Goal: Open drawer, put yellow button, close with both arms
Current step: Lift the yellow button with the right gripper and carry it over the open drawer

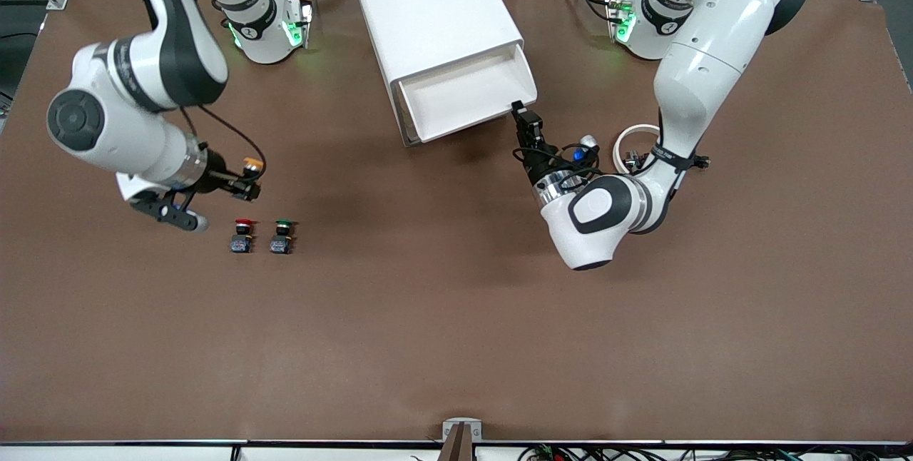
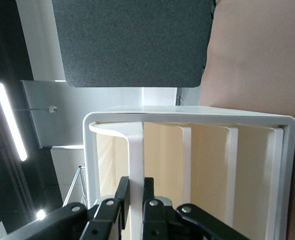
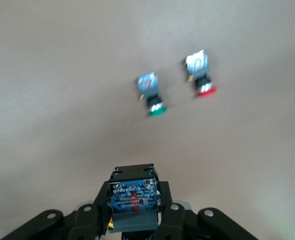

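**Yellow button lifted, top drawer pulled out**

While the right gripper [image 1: 246, 179] hangs over the table just above the two buttons left there, we see it clamped on the yellow button [image 1: 252, 163], whose long axis lies roughly level, the yellow-orange cap pointing toward the cabinet [image 1: 428, 15] and the blue base facing the wrist camera [image 3: 133, 196]. The print on that base is too small for us to read. Below it, the red-capped button [image 1: 242, 234] and the green-capped button [image 1: 283, 235] lie side by side, caps toward the back of the table. The drawer [image 1: 467, 100] stands pulled out of the cabinet, and its white tray looks empty to us. The left gripper [image 1: 519, 110] sits at the drawer's front corner, fingers [image 2: 148, 200] pinched together on the front's edge.
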Tool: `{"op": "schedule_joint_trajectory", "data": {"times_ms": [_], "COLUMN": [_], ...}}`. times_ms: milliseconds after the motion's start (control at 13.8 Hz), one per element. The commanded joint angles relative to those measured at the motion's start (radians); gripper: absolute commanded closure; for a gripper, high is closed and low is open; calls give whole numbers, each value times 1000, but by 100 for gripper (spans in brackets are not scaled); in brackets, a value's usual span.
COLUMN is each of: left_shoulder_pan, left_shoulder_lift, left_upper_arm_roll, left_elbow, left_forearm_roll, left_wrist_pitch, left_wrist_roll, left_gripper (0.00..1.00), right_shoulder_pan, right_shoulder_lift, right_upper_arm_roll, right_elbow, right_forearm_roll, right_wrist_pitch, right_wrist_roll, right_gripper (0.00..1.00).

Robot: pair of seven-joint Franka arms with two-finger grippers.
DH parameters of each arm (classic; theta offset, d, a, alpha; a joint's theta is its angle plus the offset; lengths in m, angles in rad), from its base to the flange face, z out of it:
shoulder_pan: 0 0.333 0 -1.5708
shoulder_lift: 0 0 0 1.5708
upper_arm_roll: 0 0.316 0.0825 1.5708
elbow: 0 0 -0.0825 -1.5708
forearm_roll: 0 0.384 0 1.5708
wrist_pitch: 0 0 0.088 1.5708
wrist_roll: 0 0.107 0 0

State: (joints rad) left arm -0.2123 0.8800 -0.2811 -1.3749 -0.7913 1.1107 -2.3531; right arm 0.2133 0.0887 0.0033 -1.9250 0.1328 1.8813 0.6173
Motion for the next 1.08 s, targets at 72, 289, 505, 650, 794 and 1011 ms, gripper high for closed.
{"op": "schedule_joint_trajectory", "data": {"times_ms": [72,289,505,650,794,1011], "left_shoulder_pan": [51,80,82,80,80,74], "left_shoulder_lift": [-6,-6,-3,-3,-3,-1], "left_upper_arm_roll": [20,20,22,20,22,20], "left_elbow": [20,28,26,26,25,25], "left_forearm_roll": [14,15,15,15,12,9], "left_wrist_pitch": [-75,-75,-75,-75,-75,-75], "left_wrist_roll": [-5,-5,-5,-5,-5,-5], "left_gripper": [100,100,99,93,37,0], "right_shoulder_pan": [99,248,377,428,474,554], "right_shoulder_lift": [-98,-109,-103,-98,-77,-35], "right_upper_arm_roll": [-11,-11,-11,-11,-11,-12], "right_elbow": [-34,-32,-23,19,66,89], "right_forearm_roll": [57,57,57,57,56,44], "right_wrist_pitch": [-42,-33,21,22,24,83], "right_wrist_roll": [224,422,594,671,746,826], "right_gripper": [100,100,100,100,100,100]}}
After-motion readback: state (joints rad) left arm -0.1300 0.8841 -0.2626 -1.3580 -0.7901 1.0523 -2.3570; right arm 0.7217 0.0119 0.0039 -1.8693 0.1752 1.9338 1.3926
